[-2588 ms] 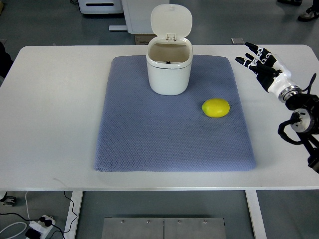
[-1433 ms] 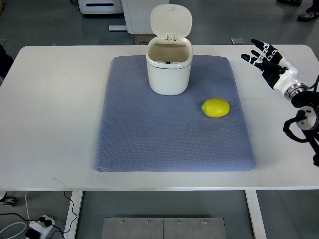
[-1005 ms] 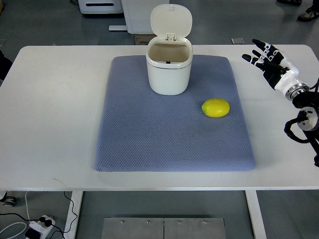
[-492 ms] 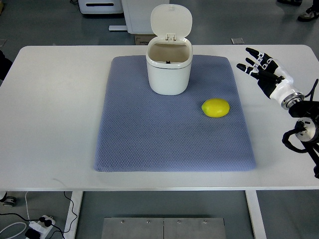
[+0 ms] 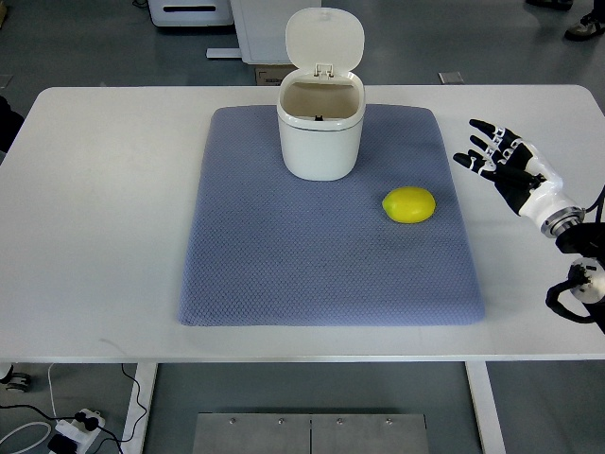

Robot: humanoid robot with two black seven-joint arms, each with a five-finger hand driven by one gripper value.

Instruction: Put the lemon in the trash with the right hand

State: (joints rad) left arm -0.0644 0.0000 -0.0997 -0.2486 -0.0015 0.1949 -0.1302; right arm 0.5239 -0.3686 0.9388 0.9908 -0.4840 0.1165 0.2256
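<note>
Since the earlier frame right hand (image 5: 503,167) comes lower toward the lemon (image 5: 409,204), fingers spread, holding nothing; round lemon may roll away if nudged sideways

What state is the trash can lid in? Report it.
Open: the lid stands tipped back behind the trash can, whose inside shows.

Right hand (image 5: 506,170) with black fingers (image 5: 484,126) and white knuckle patches, white back, silver wrist ring (image 5: 564,220), black forearm joint with looping cables (image 5: 567,301)
</note>
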